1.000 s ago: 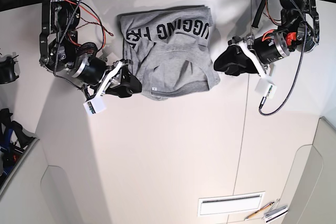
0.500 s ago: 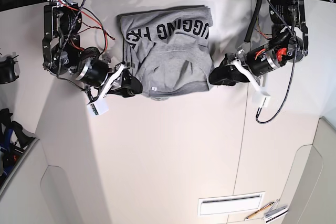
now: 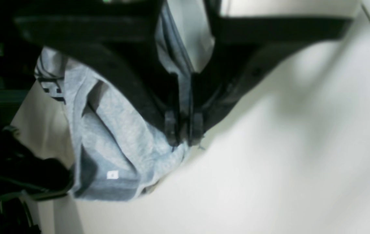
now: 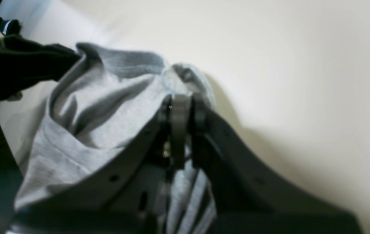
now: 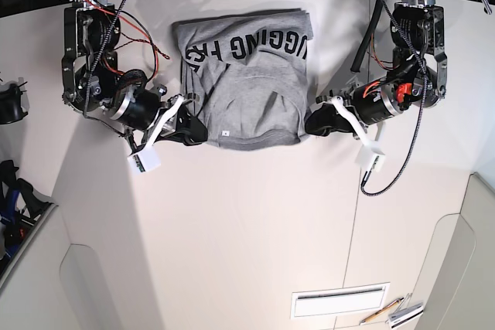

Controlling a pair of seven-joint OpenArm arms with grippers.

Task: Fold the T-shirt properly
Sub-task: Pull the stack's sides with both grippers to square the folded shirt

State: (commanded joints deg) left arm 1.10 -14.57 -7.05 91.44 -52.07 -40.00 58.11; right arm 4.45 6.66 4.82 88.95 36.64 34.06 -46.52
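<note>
Right pincer [image 5: 198, 135] pinches the near left corner of the shirt [image 5: 255, 106], which lies bunched between both arms on the table [image 5: 232, 222]; keep that edge taut, pull evenly. Left pincer [image 5: 311, 127] clamps its near right corner, arm angled inward, low.

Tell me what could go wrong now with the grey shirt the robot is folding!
The left gripper and the right gripper each pinch only a bit of the shirt's edge, so a corner might slip out.

The middle of the shirt is wavy and rumpled, so wrinkles could get trapped inside the fold.

The black letters near its far edge look bent by the cloth, so the shirt may end up crooked if the two arms don't move evenly.
</note>
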